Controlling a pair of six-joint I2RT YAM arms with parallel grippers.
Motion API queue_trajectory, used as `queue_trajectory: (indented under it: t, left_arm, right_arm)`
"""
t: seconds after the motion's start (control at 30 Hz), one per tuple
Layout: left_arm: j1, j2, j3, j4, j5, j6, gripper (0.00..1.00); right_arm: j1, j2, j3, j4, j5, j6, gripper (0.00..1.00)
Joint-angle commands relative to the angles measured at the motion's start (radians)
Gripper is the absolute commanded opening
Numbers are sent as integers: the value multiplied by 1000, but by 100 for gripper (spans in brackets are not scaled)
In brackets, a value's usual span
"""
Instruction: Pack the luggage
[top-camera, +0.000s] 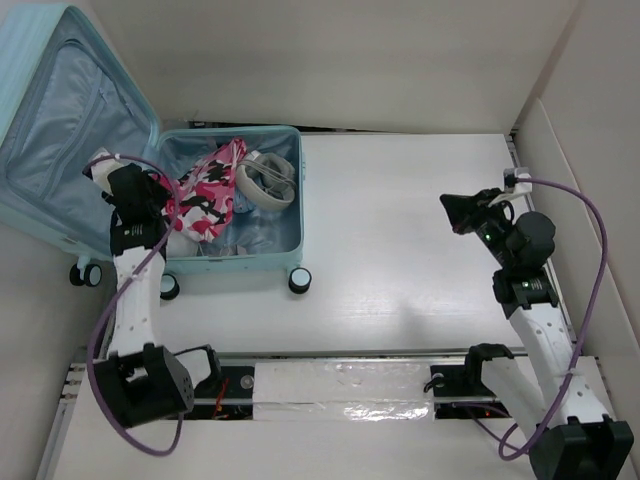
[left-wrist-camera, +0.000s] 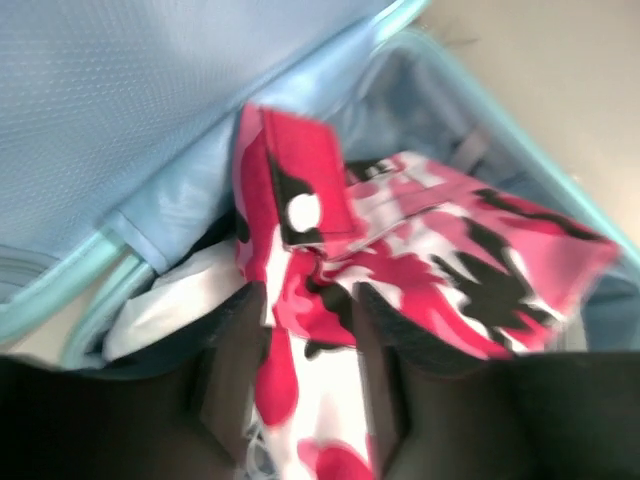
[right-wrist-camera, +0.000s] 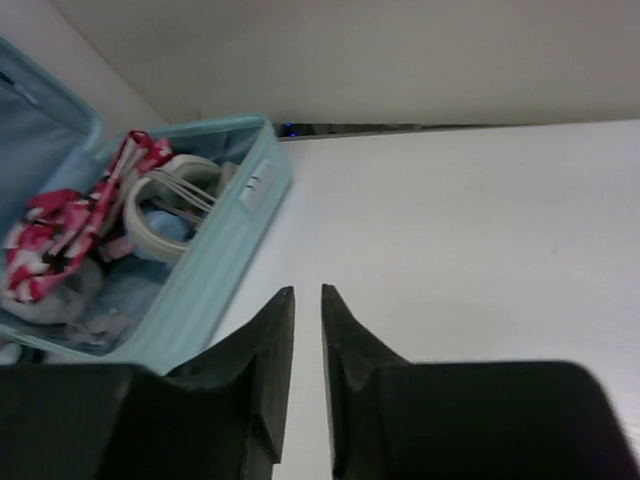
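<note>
No text, label, brand or number is showing legibly anywhere (the luggage (top-camera: 240, 263) shell and lining are reading blank).

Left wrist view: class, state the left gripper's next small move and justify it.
Probably keep closing the left gripper: it holds nothing, and the pink camouflage garment lies over the open luggage base, so there is nothing to release.

Aqua luggage (top-camera: 262, 262), pink-camouflage cloth (top-camera: 208, 188)
</note>
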Motion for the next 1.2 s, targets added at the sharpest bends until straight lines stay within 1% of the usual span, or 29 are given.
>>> queue_trajectory:
  t: [0.0,0.03,0.07,0.1,0.13,0.17,0.23,0.27,0.33,0.37,0.4,0.43,0.5,0.53,0.57,0.63,0.67,0.7,0.73,0.8,0.83,0.87,0.97,1.03,1.1,1.13,1.17]
  left_arm:
    - [-28,-150,44,-31,-25,-17,34]
    - [-28,-185,40,-38,-29,-15,24]
    - [-28,-251,35,-48,-71,-14,5]
    - [-28,-280,26,-70,-106,-12,0]
    - [-28,-311,18,-80,-152,-11,0]
    - [-28,-357,12,-90,-239,-11,0]
    - [-28,-379,15,-134,-323,3,0]
    - [-28,-373,23,-159,-437,9,4]
    - [-28,-339,67,-254,-539,-12,19]
    - [-28,-303,92,-293,-603,-18,24]
    - [-28,-290,137,-335,-624,-21,36]
    - [-28,-278,164,-356,-650,-33,43]
    - [-28,-238,233,-419,-722,-49,53]
    - [-28,-212,263,-459,-790,-75,56]
    - [-28,-200,264,-459,-830,-83,57]
    - [-28,-167,239,-495,-922,-106,62]
    - [-28,-140,225,-499,-985,-98,63]
    - [-28,-135,203,-478,-1001,-80,63]
    - [-28,-131,204,-482,-1004,-72,63]
    - [-11,-106,218,-522,-1022,-127,60]
    - [4,-97,242,-568,-1012,-150,60]
    - [4,-75,248,-578,-1003,-158,60]
    - [4,-23,287,-576,-1035,-133,59]
    - [4,-2,322,-553,-1058,-104,53]
    - [4,29,342,-545,-1070,-90,49]
    - [27,35,359,-539,-1066,-86,49]
    - [50,49,374,-532,-997,-81,48]
  right_arm:
    - [55,21,29,20,-9,-19,0]
    - [84,42,28,23,-6,-28,0]
    - [99,55,24,34,-2,-32,0]
    - [111,68,23,44,2,-32,0]
    - [124,81,20,52,-1,-35,0]
    - [145,105,20,66,-15,-37,0]
    - [155,124,24,77,-28,-45,0]
    - [168,139,31,77,-41,-51,0]
    - [193,148,35,77,-46,-68,0]
    - [202,153,37,78,-37,-71,0]
    - [213,161,38,78,-29,-74,2]
    - [213,165,41,75,-26,-78,2]
    - [213,176,44,75,-37,-78,5]
    - [213,181,46,75,-46,-78,5]
    - [213,184,46,74,-51,-80,5]
    - [222,187,49,72,-51,-85,5]
    - [222,188,52,63,-46,-88,5]
    - [222,188,55,57,-44,-89,5]
    - [222,188,57,54,-43,-94,5]
    - [233,187,57,54,-40,-95,5]
    - [233,188,57,52,-38,-95,5]
    - [233,190,61,44,-38,-100,5]
    - [233,179,69,23,-31,-112,5]
    - [233,170,69,23,-23,-115,6]
    - [242,165,69,17,-6,-120,6]
    - [242,167,70,14,-6,-120,6]
    - [242,170,70,14,-8,-121,6]
